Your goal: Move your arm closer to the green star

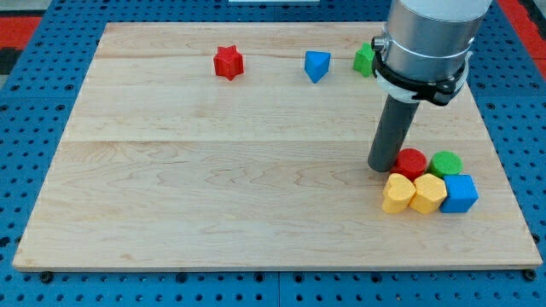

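My tip (381,168) rests on the wooden worktop (213,188) toward the view's right, just to the left of a red round block (412,162) and close to touching it. That red block belongs to a tight cluster: a green round block (446,164) sits beside it on the right, and below them lie two yellow blocks (398,194) (428,194) and a blue cube (460,194) in a row. The arm has no gripper, only the dark rod, so there is nothing to open or close. The green star (365,60) lies near the view's top, well above my tip, partly hidden behind the arm's grey body. To its left stand a blue block (316,66) and, farther left, a red star (228,62).
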Robot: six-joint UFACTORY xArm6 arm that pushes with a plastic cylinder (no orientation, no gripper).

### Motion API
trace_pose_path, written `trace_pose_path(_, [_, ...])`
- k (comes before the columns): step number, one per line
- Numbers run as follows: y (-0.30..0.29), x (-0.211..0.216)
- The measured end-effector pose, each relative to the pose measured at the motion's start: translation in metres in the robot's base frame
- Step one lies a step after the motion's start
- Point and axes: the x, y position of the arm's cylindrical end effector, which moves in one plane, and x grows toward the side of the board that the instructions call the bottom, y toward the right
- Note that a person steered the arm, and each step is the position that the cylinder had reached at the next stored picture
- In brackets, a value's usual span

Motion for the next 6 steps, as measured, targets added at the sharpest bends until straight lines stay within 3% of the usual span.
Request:
trace_pose_path(2, [0.023,-0.047])
trace_pose_path(3, [0.085,-0.074])
trace_pose_path(4, [0.104,-0.131])
trace_pose_path(6, [0.037,-0.246])
